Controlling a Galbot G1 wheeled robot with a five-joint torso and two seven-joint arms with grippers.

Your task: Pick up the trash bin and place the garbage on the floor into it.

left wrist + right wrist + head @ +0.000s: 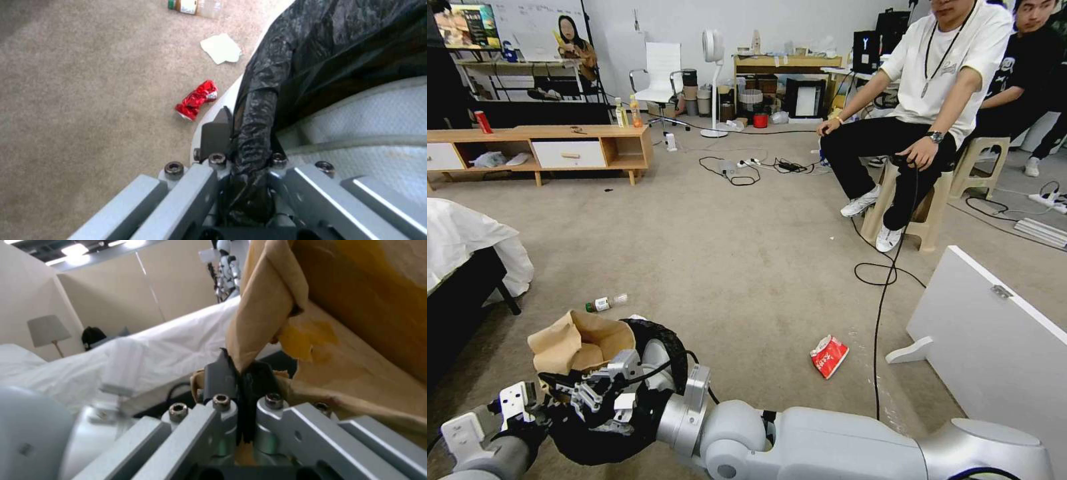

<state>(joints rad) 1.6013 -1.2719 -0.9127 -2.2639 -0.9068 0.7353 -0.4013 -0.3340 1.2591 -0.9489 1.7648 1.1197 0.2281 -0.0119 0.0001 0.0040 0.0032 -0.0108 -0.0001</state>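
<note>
The right end effector (240,373) is clenched on a fold of the brown paper bag (577,340), its dark pads pinching the crumpled paper. It reaches across the robot's front, and the bag hangs at the mouth of the trash bin (654,360), partly over the rim and not clearly down inside. The left end effector (249,146) is grasping the bin itself: its fingers nip the rim and the crinkly black liner (338,43), holding the bin low in front of the robot, seemingly off the floor (747,253).

Around the bin, more garbage lies on the carpet. A crushed red piece (196,99) sits just beside the bin's white wall, a white tissue (221,48) a little further out, and a small green-capped bottle (606,303) beyond that. The red-and-white snack packet (829,355) lies well apart, off to the robot's right, near a black cable (884,293) that runs across the carpet.

What worries me is the bag. It is wide and stiff next to the bin's opening, so if it is let go while perched on the rim, it could tip out onto the carpet. The left grip also looks thin; if it has more liner than rim, the bin might sag or slip free. The cable could snag when the robot goes for the packet.
</note>
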